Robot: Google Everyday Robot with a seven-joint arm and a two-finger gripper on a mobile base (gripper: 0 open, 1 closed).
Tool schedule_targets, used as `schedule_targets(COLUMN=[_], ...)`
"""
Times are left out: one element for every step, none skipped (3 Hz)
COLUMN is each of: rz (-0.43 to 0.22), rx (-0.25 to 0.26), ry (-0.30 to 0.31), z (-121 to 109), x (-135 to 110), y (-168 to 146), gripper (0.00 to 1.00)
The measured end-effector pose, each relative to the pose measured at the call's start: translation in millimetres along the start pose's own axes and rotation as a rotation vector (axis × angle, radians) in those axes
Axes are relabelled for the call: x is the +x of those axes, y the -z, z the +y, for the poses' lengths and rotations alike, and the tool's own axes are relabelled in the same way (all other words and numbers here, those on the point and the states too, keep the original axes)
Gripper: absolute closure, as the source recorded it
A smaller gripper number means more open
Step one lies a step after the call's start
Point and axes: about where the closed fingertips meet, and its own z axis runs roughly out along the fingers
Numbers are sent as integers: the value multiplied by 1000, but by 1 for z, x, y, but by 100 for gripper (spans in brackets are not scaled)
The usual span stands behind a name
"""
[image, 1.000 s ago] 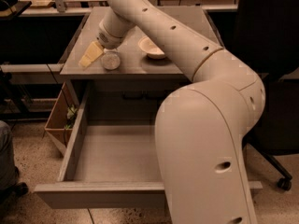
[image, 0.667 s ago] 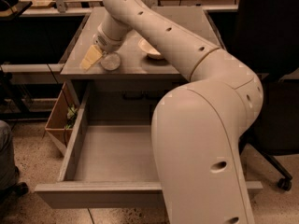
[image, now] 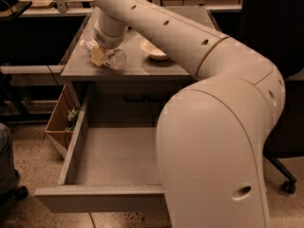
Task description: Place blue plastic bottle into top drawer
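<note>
The blue plastic bottle (image: 105,57) lies on its side on the left part of the cabinet top, clear with a pale label. My gripper (image: 103,50) is at the end of the arm that reaches over the cabinet. It sits right on top of the bottle and is mostly hidden by the wrist. The top drawer (image: 109,158) is pulled out wide below the cabinet top. Its grey floor is bare and its flat front panel (image: 95,197) is nearest the camera. My arm's big white elbow covers the drawer's right side.
A small white bowl (image: 153,49) stands on the cabinet top to the right of the bottle. An open cardboard box (image: 58,122) stands on the floor left of the drawer. A black office chair (image: 285,118) is at the right. Desks line the back.
The wrist has shifted very slightly over the bottle. The bottle stays on the cabinet top and the drawer stays open.
</note>
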Motion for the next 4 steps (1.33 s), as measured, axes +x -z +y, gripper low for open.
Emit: schedule_targets(rz=[37, 34, 32, 32], rx=[34, -3, -68, -68], ry=[56, 108, 113, 113], z=[7, 20, 29, 30], x=[14, 46, 96, 96], y=[19, 32, 41, 41], gripper=[81, 100, 100, 100])
